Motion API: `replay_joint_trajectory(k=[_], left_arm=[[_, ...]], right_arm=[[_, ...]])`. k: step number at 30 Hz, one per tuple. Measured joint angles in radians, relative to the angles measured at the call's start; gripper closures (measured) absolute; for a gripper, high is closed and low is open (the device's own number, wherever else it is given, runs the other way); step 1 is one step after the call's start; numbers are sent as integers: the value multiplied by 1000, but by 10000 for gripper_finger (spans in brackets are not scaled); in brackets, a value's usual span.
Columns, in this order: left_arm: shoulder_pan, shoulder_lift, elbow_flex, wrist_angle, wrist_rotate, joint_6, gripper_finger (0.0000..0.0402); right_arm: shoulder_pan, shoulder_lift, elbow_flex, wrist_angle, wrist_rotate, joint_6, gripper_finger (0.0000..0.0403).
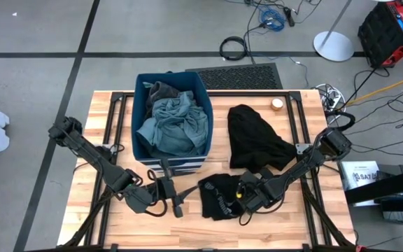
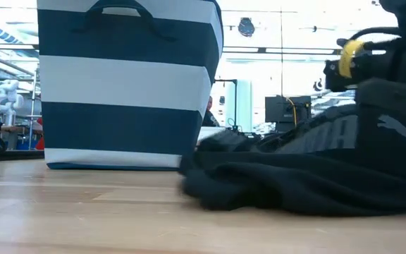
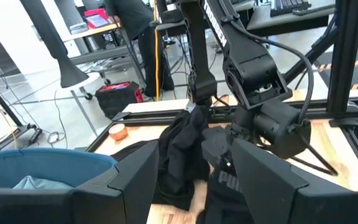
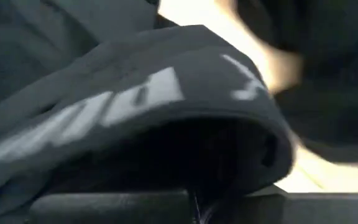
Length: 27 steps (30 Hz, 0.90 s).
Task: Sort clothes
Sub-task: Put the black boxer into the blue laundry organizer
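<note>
High view first: a small black garment with white lettering (image 1: 219, 196) lies near the table's (image 1: 285, 227) front edge, about five o'clock from the striped navy bin (image 1: 140, 115). At its three o'clock edge the right gripper (image 1: 245, 199) is pinched shut on the cloth. A larger black garment (image 1: 256, 138) lies at one o'clock from it. Grey-green clothes (image 1: 177, 122) fill the bin. At nine o'clock, the left gripper (image 1: 175, 199) hovers partly open, empty.

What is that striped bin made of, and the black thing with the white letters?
The bin looks like stiff woven cloth, matte, with a soft handle and straight sides. The black garment looks like soft, thin knit fabric: it folds and slumps on the wooden table. The letters seem printed on.
</note>
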Motion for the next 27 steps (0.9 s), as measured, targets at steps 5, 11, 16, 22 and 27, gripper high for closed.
replay_joint_trajectory(k=[5, 11, 16, 22, 27], left_arm=[[-3, 0, 0, -21, 7, -1, 185], [-14, 0, 0, -29, 11, -1, 185], [-13, 0, 0, -29, 10, -1, 185], [-13, 0, 0, -24, 10, -1, 185], [-13, 0, 0, -23, 10, -1, 185]], right_arm=[[0, -41, 67, -158, -22, 2, 399], [0, -50, 163, -178, 13, -54, 401], [-9, -49, 181, 13, 59, -165, 401], [-37, -6, 183, 248, 61, -317, 402], [-71, 32, 183, 328, 47, -386, 384]])
